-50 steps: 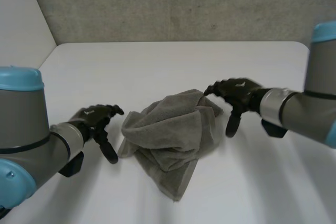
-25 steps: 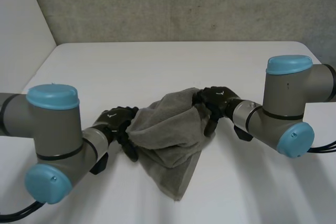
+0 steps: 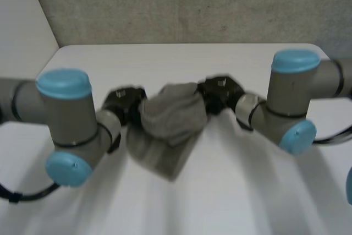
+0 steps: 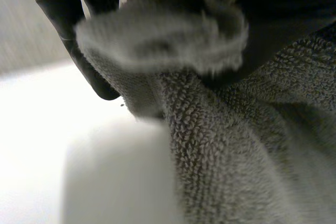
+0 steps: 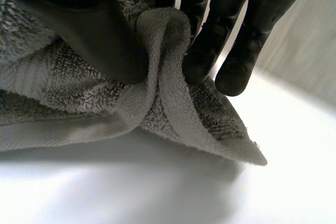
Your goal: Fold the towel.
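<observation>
Grey terry was pinched between the thumb and fingers of your right hand point(image 3: 217, 93), and your left hand point(image 3: 124, 104) had clamped a fold on the opposite side. A second before, both hands were open beside the towel point(image 3: 170, 119), which lay heaped on the table point(image 3: 181, 61); by this moment it hung bunched between them, lifted. That likely meant the grasp was made, with spreading still ahead. You could not tell whether either hand held a true corner, nor whether the low tip touched the table.
</observation>
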{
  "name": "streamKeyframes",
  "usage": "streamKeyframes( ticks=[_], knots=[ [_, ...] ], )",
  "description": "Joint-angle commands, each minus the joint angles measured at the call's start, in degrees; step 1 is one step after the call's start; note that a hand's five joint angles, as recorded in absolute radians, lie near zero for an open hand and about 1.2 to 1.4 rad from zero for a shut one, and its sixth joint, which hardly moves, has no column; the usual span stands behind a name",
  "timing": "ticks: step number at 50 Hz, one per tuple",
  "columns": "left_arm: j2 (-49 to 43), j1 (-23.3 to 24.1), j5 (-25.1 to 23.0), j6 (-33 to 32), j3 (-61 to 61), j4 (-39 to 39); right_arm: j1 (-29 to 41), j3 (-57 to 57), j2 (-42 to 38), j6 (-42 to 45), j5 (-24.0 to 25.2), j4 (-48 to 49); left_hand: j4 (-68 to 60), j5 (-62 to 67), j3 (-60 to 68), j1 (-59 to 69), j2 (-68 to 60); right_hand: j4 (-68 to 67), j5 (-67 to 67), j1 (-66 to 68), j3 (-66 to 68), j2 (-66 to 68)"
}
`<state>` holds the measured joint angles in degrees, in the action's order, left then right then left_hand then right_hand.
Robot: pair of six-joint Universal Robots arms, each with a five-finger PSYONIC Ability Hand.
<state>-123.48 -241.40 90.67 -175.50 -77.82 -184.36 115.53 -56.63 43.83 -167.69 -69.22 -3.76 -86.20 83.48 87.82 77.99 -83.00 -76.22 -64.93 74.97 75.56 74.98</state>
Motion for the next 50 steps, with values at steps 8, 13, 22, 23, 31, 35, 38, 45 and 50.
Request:
streamKeyframes(
  ticks=[8,13,22,23,31,35,38,45,50],
  knots=[
    [14.4,-1.09,0.65,0.08,18.76,-1.0,-2.23,-6.71,23.74,0.44,-1.54,38.2,6.2,-13.48,-7.82,2.01,3.0,-3.78,-5.07,5.03,4.44,5.02],
    [15.81,-1.36,0.56,-0.01,11.58,-0.73,-3.11,-13.66,24.81,0.52,1.01,35.68,12.53,-19.8,-14.14,-4.32,9.33,-3.78,-5.07,5.03,4.44,5.02],
    [14.93,-0.65,-0.05,-0.01,-7.88,-2.67,-3.11,-24.84,22.18,6.85,6.55,25.73,16.61,-23.88,-18.22,-8.4,13.41,-3.78,-5.07,5.03,4.44,5.02],
    [14.76,-0.57,-0.05,-0.01,-11.1,-3.28,-3.29,-26.5,21.65,9.55,6.64,23.99,16.77,-24.05,-18.39,-8.56,13.58,-3.78,-5.07,5.03,4.44,5.02],
    [15.19,-0.39,-0.84,-0.36,-22.71,-4.25,-8.2,-31.52,22.17,23.88,6.55,8.28,19.63,-26.91,-21.24,-11.42,16.43,-3.78,-5.07,5.03,4.44,5.02],
    [16.34,-0.39,-2.07,-0.36,-25.89,-3.99,-10.49,-31.96,23.05,26.63,6.55,-2.27,24.18,-31.45,-25.79,-15.97,20.98,-3.78,-5.07,5.03,4.44,5.02],
    [18.62,-0.48,-3.74,-0.45,-27.56,-3.63,-11.29,-31.7,23.58,26.89,6.73,-6.79,35.45,-42.72,-37.06,-27.24,32.25,4.91,3.61,-3.66,-4.24,-3.67],
    [22.4,-0.48,-6.47,-0.89,-28.44,-1.88,-14.18,-28.72,24.2,25.75,13.31,-19.96,52.08,-59.36,-53.7,-43.87,48.89,39.56,38.26,-38.31,-38.89,-38.32],
    [22.4,-0.48,-6.47,-1.16,-27.92,-1.79,-14.89,-26.61,24.55,19.8,14.81,-19.8,52.77,-60.05,-54.39,-44.56,49.58,41.07,39.77,-39.81,-40.4,-39.83]
  ],
)
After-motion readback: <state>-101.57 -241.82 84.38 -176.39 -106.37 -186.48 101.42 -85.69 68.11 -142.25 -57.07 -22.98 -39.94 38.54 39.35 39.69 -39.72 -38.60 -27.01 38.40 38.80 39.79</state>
